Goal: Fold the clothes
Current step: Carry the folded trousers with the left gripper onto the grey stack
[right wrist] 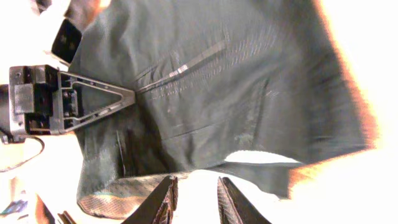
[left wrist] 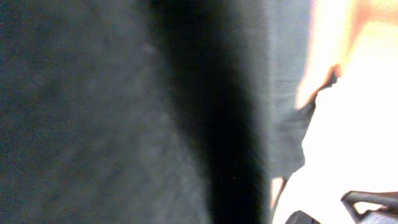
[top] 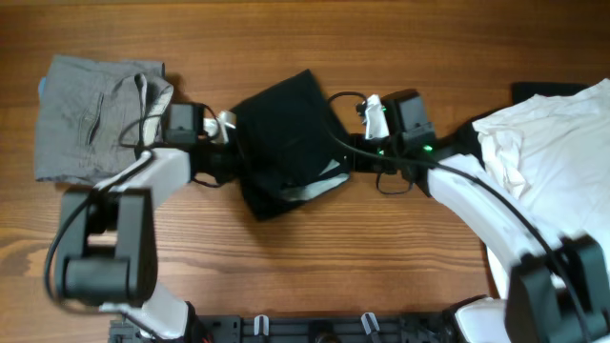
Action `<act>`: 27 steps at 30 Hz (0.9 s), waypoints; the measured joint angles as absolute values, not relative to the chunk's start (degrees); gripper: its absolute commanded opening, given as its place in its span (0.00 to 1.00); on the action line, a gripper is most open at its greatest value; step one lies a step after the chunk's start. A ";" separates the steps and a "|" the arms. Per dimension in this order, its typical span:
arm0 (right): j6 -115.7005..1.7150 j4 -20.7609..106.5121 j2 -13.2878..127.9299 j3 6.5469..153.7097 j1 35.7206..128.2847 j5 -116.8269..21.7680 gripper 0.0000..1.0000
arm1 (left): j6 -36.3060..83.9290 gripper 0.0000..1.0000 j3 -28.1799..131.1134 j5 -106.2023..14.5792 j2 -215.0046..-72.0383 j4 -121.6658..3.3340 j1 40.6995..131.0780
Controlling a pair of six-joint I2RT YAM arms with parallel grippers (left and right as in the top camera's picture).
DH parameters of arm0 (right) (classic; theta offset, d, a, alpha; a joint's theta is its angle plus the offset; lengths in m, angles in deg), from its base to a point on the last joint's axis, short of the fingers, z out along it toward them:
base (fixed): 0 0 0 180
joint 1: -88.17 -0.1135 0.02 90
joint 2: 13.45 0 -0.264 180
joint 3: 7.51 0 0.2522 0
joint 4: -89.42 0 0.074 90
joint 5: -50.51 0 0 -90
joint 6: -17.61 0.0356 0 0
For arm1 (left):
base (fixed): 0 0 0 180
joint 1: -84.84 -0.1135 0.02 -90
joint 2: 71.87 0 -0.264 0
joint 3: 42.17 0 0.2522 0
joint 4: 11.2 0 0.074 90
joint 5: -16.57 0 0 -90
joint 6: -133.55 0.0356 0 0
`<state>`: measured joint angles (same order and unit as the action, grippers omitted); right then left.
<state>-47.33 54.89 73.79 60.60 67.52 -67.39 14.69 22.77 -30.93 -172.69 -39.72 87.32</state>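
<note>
The black garment point(top: 286, 133) lies crumpled in the middle of the table, a pale lining showing at its lower edge. My left gripper point(top: 232, 133) is at its left edge, shut on the fabric. In the left wrist view dark cloth point(left wrist: 93, 112) fills nearly everything and hides the fingers. The right wrist view shows the left gripper point(right wrist: 132, 94) with its tip on the black garment point(right wrist: 249, 81). My right gripper point(right wrist: 198, 199) stands open just short of the garment's edge, with nothing between its fingers. In the overhead view the right gripper point(top: 351, 157) is at the garment's right side.
A grey garment with pockets point(top: 86, 119) lies flat at the far left. A white T-shirt point(top: 553, 133) is heaped at the right edge, partly under the right arm. Bare wooden table point(top: 315, 267) lies in front of the black garment.
</note>
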 measured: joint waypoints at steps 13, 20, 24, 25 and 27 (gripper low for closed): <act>-48.73 46.49 67.30 60.60 67.52 -65.51 0.25 | 12.19 0.04 45.61 -37.94 -160.01 -19.09 72.00; -48.71 43.11 67.30 60.60 67.52 -65.33 0.25 | 11.50 0.04 45.81 -42.34 -164.95 -15.62 64.09; -48.71 41.44 67.30 60.60 67.52 -65.35 0.25 | 11.45 0.04 45.81 -43.14 -169.39 -15.44 62.67; -48.71 40.98 67.30 60.60 67.52 -65.35 0.25 | 11.32 0.04 45.81 -43.19 -171.75 -14.37 62.64; -48.71 40.53 67.30 60.60 67.52 -65.35 0.25 | 10.69 0.04 45.81 -43.25 -173.43 -11.05 62.64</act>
